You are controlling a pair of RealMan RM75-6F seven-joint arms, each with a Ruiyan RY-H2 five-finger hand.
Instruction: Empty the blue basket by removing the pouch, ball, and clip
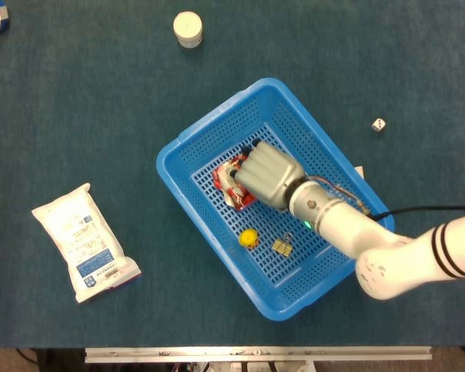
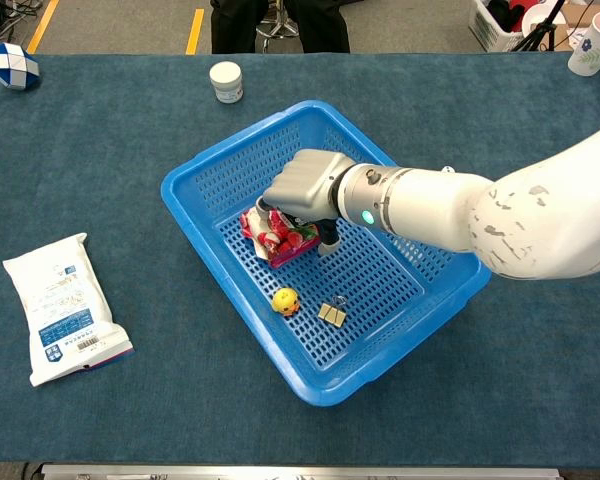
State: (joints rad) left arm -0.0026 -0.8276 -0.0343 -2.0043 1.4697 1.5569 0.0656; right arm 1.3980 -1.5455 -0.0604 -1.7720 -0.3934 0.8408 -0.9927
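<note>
Grasping the pouch point(image 2: 273, 235) at the blue basket point(image 2: 200, 175)'s ten o'clock side, the right hand point(image 2: 305, 186) has fingers point(image 2: 325, 240) clamped around it and should lift straight up, clear of ball point(image 2: 285, 299) and clip point(image 2: 331, 312).

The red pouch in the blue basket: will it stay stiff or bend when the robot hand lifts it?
Probably it bends: the pouch already looks crumpled under the right robot hand. It seems light and may sag. Its glossy surface could slip.
</note>
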